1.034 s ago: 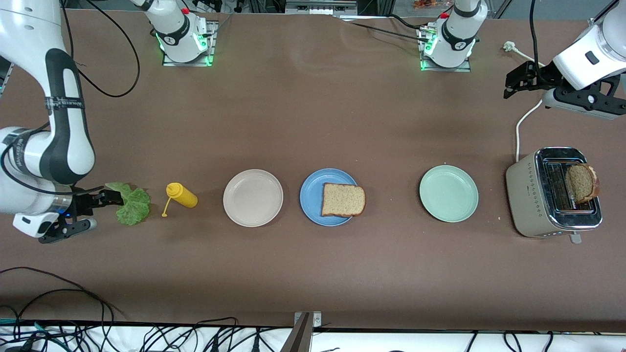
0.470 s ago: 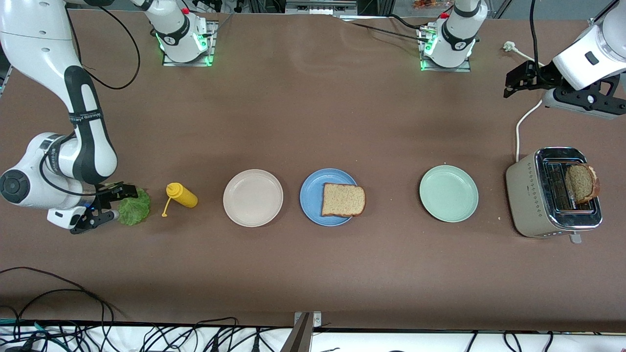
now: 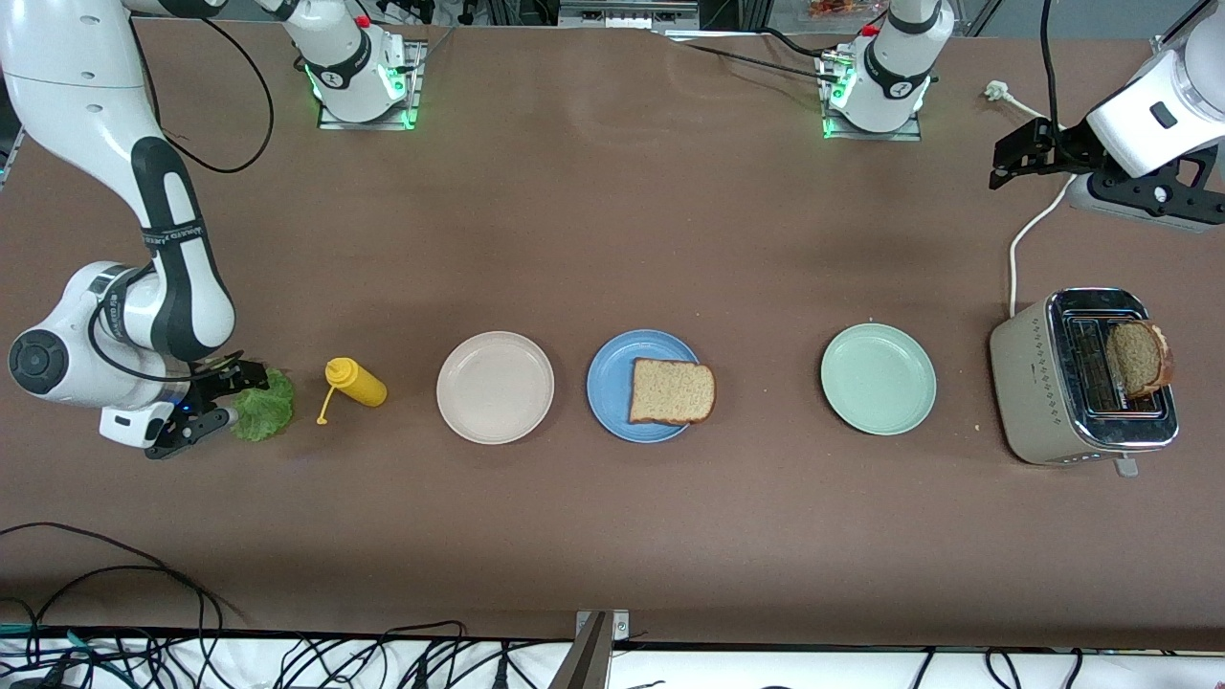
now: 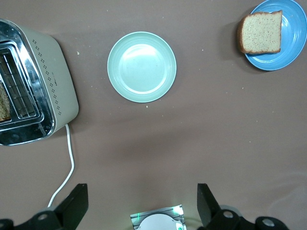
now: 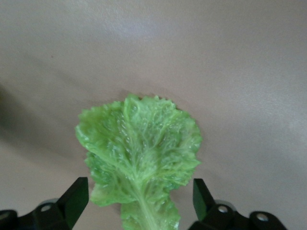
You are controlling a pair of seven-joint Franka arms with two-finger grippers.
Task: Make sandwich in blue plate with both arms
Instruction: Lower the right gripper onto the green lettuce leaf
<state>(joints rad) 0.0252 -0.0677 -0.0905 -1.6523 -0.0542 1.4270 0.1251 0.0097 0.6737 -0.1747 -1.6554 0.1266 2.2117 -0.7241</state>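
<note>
Straddling lettuce leaf point(image 5: 139, 160), stem toward right hand point(image 5: 136, 201) | fingers wide | left hand point(image 4: 141, 203) wide

Lettuce leaf point(image 3: 260, 413) partly under right gripper point(image 3: 222, 397); toaster point(image 4: 33, 84) cropped at frame edge.

Brown table point(image 3: 612, 220) with lettuce leaf point(image 3: 265, 410), yellow squeeze bottle point(image 3: 356, 382), beige plate point(image 3: 495, 387), blue plate point(image 3: 612, 388), pale green plate point(image 3: 878, 379), toaster point(image 3: 1034, 383).

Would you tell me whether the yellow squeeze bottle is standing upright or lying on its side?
Lying on its side. The yellow squeeze bottle rests lengthwise on the table, between the lettuce leaf and the beige plate.
</note>
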